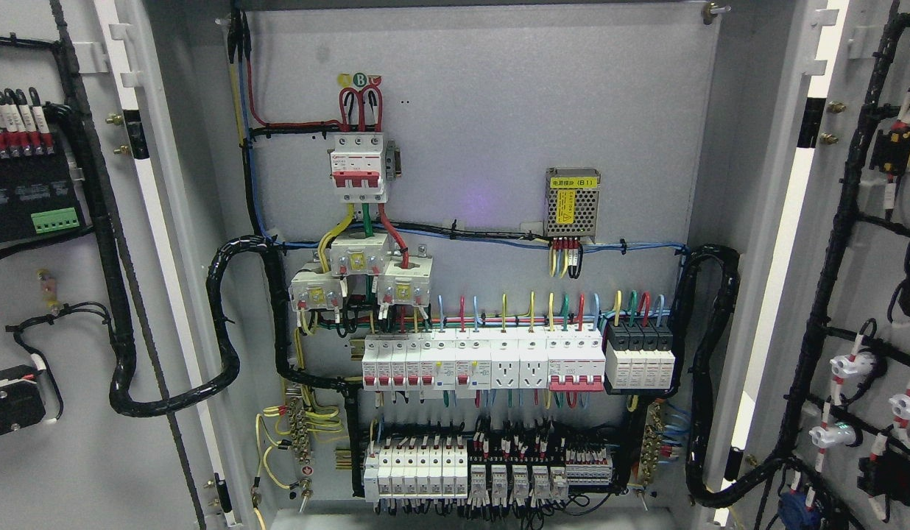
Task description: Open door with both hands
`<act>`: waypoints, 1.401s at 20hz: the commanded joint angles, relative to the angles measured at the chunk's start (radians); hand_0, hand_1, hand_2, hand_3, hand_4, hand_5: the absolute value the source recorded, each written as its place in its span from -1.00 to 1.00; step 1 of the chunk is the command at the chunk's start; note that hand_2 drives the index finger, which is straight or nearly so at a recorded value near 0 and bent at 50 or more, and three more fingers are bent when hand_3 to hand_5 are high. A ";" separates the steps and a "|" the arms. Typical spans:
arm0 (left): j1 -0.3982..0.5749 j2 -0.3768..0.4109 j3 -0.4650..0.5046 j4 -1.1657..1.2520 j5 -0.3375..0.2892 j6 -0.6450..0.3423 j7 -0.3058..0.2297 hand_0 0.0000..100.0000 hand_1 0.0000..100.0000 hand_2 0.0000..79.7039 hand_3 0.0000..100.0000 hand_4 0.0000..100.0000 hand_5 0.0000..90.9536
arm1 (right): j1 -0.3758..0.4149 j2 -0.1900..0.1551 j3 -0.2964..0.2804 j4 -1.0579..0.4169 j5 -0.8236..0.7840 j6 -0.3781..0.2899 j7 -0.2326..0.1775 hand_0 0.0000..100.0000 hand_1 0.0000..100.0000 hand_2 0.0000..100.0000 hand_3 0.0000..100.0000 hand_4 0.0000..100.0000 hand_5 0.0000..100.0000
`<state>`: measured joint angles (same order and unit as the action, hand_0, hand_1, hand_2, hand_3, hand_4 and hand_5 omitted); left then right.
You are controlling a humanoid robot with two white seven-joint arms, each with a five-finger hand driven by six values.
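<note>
No robot hand shows in the head view. No arm comes in from the left or the right, so I cannot tell if the fingers are spread, pressed together, or holding something. I also cannot tell which hand is nearer to a door.

The doors are the closest things, and both look wide open. The left door [65, 309] fills the left edge, swung out toward the camera. Its inner side faces us. It carries a thick black cable [105, 243], a black box with a green plug strip [55, 219], and a row of red-tipped wires. The right door [860, 294] fills the right edge, swung out the same way. It has black cables and small white lamp backs [849, 366] on it. Each door stands tall, with its long side going up and down. The hinges sit on the outer sides of the cabinet [182, 243].

So I judge the opening is done, or very close to done. If a door needs more swing, it goes outward, away from the middle.

Farther back, between the doors, is the grey back panel [499, 110]. A red and white breaker [359, 168] sits high up. A small metal box with a yellow label [572, 204] sits to its right. Lower down are rows of white switches [455, 361] and many colored wires.
</note>
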<state>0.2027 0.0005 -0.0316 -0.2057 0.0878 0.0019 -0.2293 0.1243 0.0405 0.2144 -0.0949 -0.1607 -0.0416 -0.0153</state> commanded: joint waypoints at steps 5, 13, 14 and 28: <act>-0.002 -0.027 -0.002 -0.001 0.003 0.000 -0.002 -1.00 -1.00 -1.00 -1.00 -0.93 -1.00 | 0.003 0.006 -0.004 0.007 0.001 0.000 0.000 -1.00 -1.00 -1.00 -1.00 -1.00 -1.00; -0.002 -0.028 -0.002 -0.001 0.003 0.000 -0.002 -1.00 -1.00 -1.00 -1.00 -0.94 -1.00 | 0.006 0.002 -0.004 0.009 0.001 0.000 0.003 -1.00 -1.00 -1.00 -1.00 -1.00 -1.00; -0.002 -0.028 -0.002 -0.001 0.003 0.000 -0.002 -1.00 -1.00 -1.00 -1.00 -0.94 -1.00 | 0.006 0.004 -0.004 0.010 0.001 0.000 0.001 -1.00 -1.00 -1.00 -1.00 -1.00 -1.00; -0.002 -0.028 -0.002 -0.003 0.003 0.000 -0.002 -1.00 -1.00 -1.00 -1.00 -0.94 -1.00 | 0.014 -0.001 -0.003 0.023 0.001 -0.004 0.008 -1.00 -1.00 -1.00 -1.00 -1.00 -1.00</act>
<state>0.2010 0.0000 -0.0025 -0.2073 0.0905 0.0018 -0.2314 0.1355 0.0426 0.2109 -0.0773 -0.1595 -0.0438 -0.0076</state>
